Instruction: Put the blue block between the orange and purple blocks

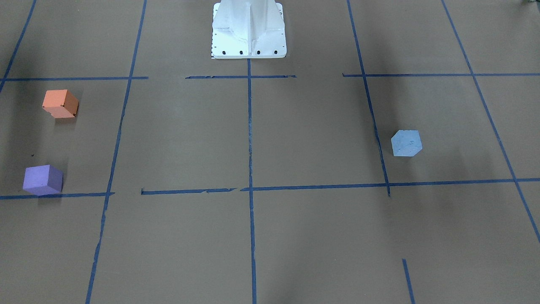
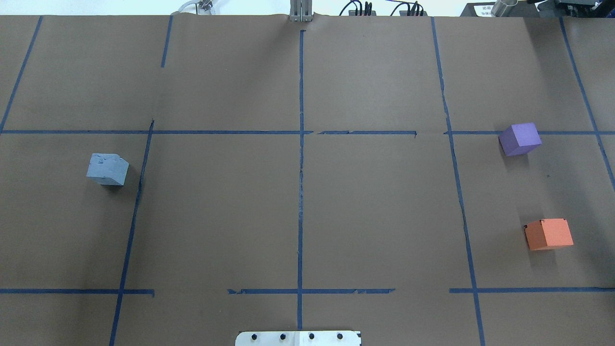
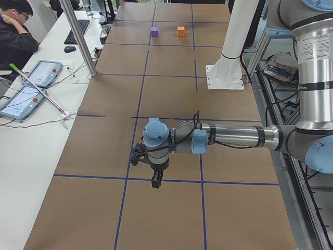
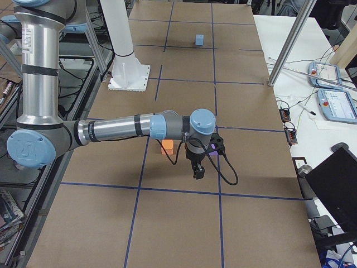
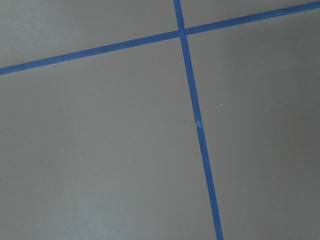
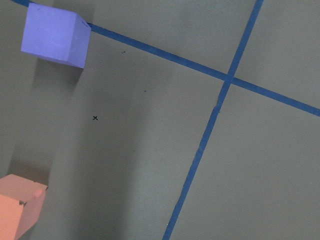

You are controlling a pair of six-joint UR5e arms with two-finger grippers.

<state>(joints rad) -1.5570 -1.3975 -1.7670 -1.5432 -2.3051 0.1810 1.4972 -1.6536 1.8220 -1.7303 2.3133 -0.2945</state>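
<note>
The blue block (image 2: 107, 169) sits alone on the table's left part; it also shows in the front view (image 1: 406, 143). The purple block (image 2: 520, 139) and the orange block (image 2: 548, 234) sit on the right part with a gap between them; both show in the right wrist view, purple (image 6: 55, 35) and orange (image 6: 17, 207). My left gripper (image 3: 155, 182) hangs above the table near the blue block's area. My right gripper (image 4: 198, 173) hangs above bare table beside the orange and purple blocks. Both grippers show only in side views, so I cannot tell if they are open or shut.
Blue tape lines (image 2: 301, 192) divide the brown table into squares. The robot's white base (image 1: 249, 29) stands at the table's middle edge. An operator (image 3: 15, 31) sits at a side desk with tablets (image 3: 26, 99). A metal post (image 3: 78, 36) stands at the table's edge.
</note>
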